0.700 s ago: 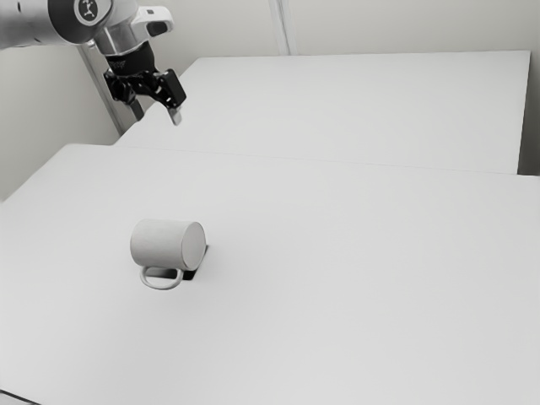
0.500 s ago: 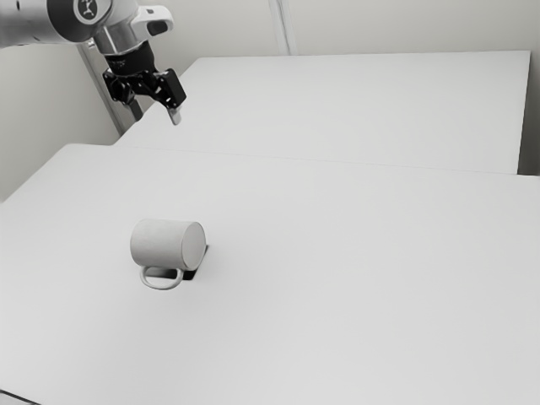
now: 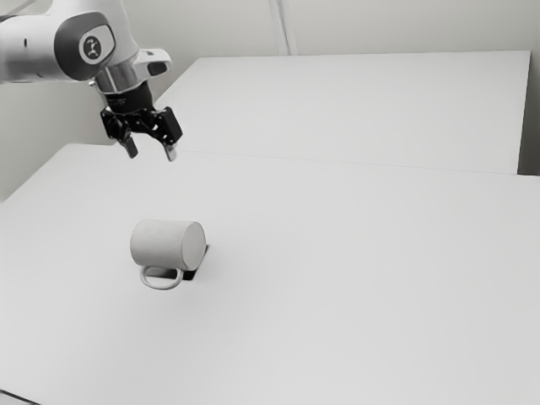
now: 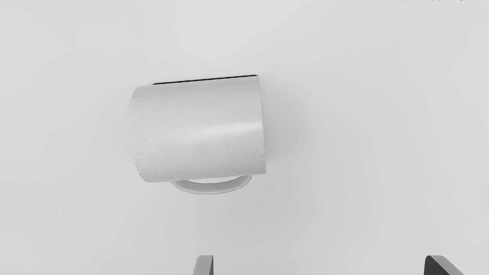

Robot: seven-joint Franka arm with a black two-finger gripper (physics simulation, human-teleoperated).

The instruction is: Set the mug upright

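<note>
So the white mug [image 3: 159, 244] is lying on its side on the table [image 3: 354, 287], handle [image 3: 161, 284] out sideways, and my gripper [image 3: 151, 155] hangs above it, fingers wide apart, holding nothing.

White cylindrical mug [image 3: 158, 244] on its side, below and apart from the black two-finger gripper [image 3: 151, 154].
The mug lies on a flat white table [image 3: 354, 278], one end toward the exterior view's right. Its curved white handle [image 4: 210, 188] is on the side nearer the fingers [image 4: 204, 265] in the wrist view; the body is ahead of one finger and well off the other's line. Beyond the gripper and table, in the exterior view, lies a second flat white surface [image 3: 363, 105].
</note>
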